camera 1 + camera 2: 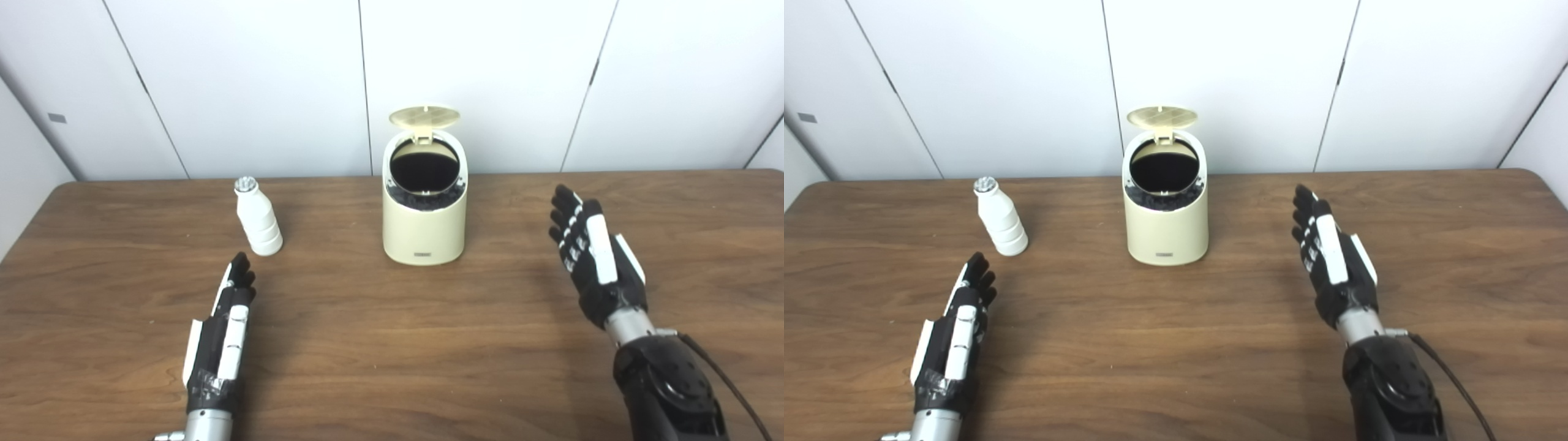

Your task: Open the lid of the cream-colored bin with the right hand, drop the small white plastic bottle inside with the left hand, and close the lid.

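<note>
The cream-colored bin [423, 229] stands at the middle back of the wooden table, its round lid [424, 116] tipped up and open, showing a dark inside. The small white plastic bottle [258, 217] stands upright to the bin's left. My left hand [224, 327] is open and empty, fingers straight, just in front of the bottle and apart from it. My right hand [593, 258] is open and empty, fingers straight, raised to the right of the bin and apart from it.
The brown wooden table [392, 343] runs the full width of the view. White wall panels [245, 79] stand close behind its back edge.
</note>
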`<state>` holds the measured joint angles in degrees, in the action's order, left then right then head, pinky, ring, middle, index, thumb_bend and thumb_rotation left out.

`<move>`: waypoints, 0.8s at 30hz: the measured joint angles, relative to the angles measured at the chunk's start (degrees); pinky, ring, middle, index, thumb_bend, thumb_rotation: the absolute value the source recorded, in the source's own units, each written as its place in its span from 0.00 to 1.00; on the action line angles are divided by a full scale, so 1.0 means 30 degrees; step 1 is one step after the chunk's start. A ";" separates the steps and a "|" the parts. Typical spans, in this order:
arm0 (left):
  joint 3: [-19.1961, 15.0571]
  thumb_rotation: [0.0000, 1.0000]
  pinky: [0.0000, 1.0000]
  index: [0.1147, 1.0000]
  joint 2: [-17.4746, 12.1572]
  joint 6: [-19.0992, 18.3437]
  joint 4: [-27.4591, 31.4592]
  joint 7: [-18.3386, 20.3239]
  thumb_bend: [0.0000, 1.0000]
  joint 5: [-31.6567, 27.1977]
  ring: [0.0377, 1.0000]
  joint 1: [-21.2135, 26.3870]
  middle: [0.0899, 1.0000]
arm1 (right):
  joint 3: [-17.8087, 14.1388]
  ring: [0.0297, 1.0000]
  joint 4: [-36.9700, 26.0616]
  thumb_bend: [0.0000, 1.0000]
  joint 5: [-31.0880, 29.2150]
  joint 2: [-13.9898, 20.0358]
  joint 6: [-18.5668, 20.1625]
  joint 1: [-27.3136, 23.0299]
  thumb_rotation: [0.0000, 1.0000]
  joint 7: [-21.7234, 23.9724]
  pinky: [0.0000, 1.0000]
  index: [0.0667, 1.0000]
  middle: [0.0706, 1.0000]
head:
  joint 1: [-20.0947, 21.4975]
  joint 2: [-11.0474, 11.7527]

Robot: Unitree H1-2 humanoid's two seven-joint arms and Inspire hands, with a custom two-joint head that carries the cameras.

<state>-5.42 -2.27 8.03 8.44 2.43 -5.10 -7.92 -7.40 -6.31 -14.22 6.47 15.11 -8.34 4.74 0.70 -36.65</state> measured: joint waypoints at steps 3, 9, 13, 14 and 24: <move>-0.0002 0.83 1.00 1.00 -0.0015 0.0000 0.0000 0.0017 0.49 -0.0012 1.00 0.0000 1.00 | -0.0046 1.00 0.0362 0.60 -0.0003 0.0080 -0.0770 0.0504 0.90 0.0155 1.00 0.94 0.98 | 0.0000 0.0000; -0.0007 0.84 1.00 1.00 -0.0041 -0.0003 0.0004 0.0034 0.49 -0.0025 1.00 0.0016 1.00 | -0.0152 1.00 0.1242 0.66 -0.0006 0.0276 -0.2625 0.1126 0.90 0.0528 1.00 0.95 0.98 | 0.0000 0.0000; -0.0013 0.84 1.00 1.00 -0.0047 -0.0003 -0.0010 0.0036 0.49 -0.0040 1.00 0.0046 1.00 | -0.0161 1.00 0.1406 0.66 -0.0091 0.0267 -0.3123 0.1296 0.87 0.0640 1.00 0.94 0.98 | -0.0030 0.0029; -0.0014 0.84 1.00 1.00 -0.0048 -0.0003 -0.0011 0.0040 0.49 -0.0053 1.00 0.0048 1.00 | -0.0159 1.00 0.1461 0.66 -0.0091 0.0254 -0.3306 0.1325 0.87 0.0653 1.00 0.94 0.98 | -0.0029 0.0058; -0.0018 0.87 1.00 1.00 -0.0109 0.0053 -0.0023 0.0051 0.53 -0.0088 0.99 0.0044 1.00 | -0.0169 0.99 0.1622 0.67 -0.0081 0.0022 -0.3864 0.1422 0.87 0.0680 1.00 0.94 0.97 | -0.0848 0.0293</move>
<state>-5.48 -2.59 8.19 8.37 2.58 -5.36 -7.78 -7.90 -1.44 -14.47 6.53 3.51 -4.07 6.78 -1.84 -35.77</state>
